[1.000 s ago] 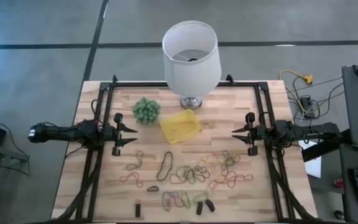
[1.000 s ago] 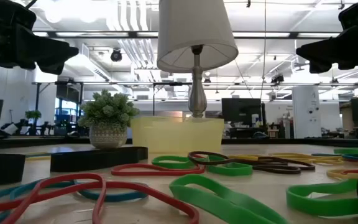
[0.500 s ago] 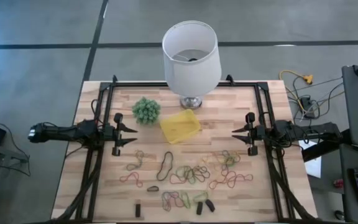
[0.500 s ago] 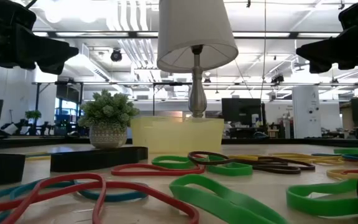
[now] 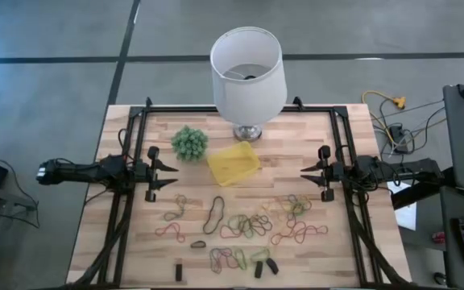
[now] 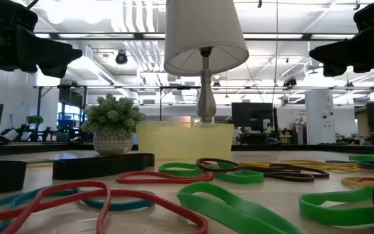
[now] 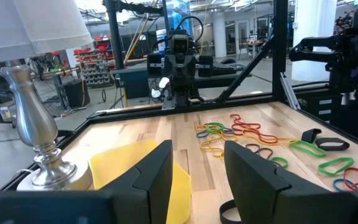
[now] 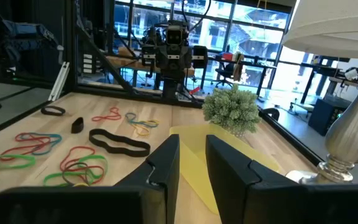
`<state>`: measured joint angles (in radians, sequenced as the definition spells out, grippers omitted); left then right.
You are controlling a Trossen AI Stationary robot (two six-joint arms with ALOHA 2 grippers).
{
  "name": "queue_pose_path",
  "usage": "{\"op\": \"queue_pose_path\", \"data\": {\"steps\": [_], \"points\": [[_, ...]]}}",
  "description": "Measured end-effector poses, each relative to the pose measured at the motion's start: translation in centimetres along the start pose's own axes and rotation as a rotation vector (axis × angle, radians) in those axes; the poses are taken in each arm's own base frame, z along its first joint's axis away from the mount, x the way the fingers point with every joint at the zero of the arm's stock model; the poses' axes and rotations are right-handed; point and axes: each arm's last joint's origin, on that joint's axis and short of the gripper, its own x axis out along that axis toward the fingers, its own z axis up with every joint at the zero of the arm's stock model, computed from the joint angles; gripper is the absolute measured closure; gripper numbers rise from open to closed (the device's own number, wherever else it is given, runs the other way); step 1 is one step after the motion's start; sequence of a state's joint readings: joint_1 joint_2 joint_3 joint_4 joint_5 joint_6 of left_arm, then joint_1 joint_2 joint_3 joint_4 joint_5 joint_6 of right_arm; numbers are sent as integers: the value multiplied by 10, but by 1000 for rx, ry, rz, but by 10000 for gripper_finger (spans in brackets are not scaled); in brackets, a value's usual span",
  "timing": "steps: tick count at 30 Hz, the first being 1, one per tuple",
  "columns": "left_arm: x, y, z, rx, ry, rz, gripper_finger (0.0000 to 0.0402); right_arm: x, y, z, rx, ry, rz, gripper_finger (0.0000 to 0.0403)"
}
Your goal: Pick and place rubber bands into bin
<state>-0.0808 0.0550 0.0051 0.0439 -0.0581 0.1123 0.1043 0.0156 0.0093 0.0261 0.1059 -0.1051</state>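
Note:
Many rubber bands (image 5: 248, 225) in green, red, yellow and black lie loose on the near half of the wooden table (image 5: 135, 258); they also show in the low view (image 6: 226, 195). The bin (image 5: 233, 164), a shallow yellow tray, sits on the table just beyond them, near its middle. My left gripper (image 5: 171, 176) hovers level at the table's left side, open and empty (image 7: 197, 168). My right gripper (image 5: 304, 176) hovers level at the right side. Its fingers stand a little apart with nothing between them (image 8: 192, 158). Both point at the bin from either side.
A white lamp (image 5: 248, 72) on a metal foot stands at the far edge behind the bin. A fuzzy green plant (image 5: 189, 142) sits left of the bin. Small dark stubby pieces (image 5: 264, 266) lie near the front edge. Black frame rails (image 5: 123, 225) run along both sides.

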Motion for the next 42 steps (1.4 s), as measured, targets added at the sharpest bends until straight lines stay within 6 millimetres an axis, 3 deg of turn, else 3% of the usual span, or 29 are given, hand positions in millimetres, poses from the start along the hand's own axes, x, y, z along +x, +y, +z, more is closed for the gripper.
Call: {"op": "queue_pose_path", "data": {"steps": [21,28,33,38,42], "points": [[0,0,0,0,0,0,272,0,0,0,0,-1,0,330],[0,0,0,5,1,14,272,-2,-2,18,86,-182,-13,330],[0,1,1,-3,-5,15,272,-3,-3,23,45,-235,-22,330],[0,1,7,-154,-68,6,272,-4,-3,28,51,-292,-29,330],[-1,2,16,-170,-171,9,272,-5,-4,30,22,-319,-29,330]]}}
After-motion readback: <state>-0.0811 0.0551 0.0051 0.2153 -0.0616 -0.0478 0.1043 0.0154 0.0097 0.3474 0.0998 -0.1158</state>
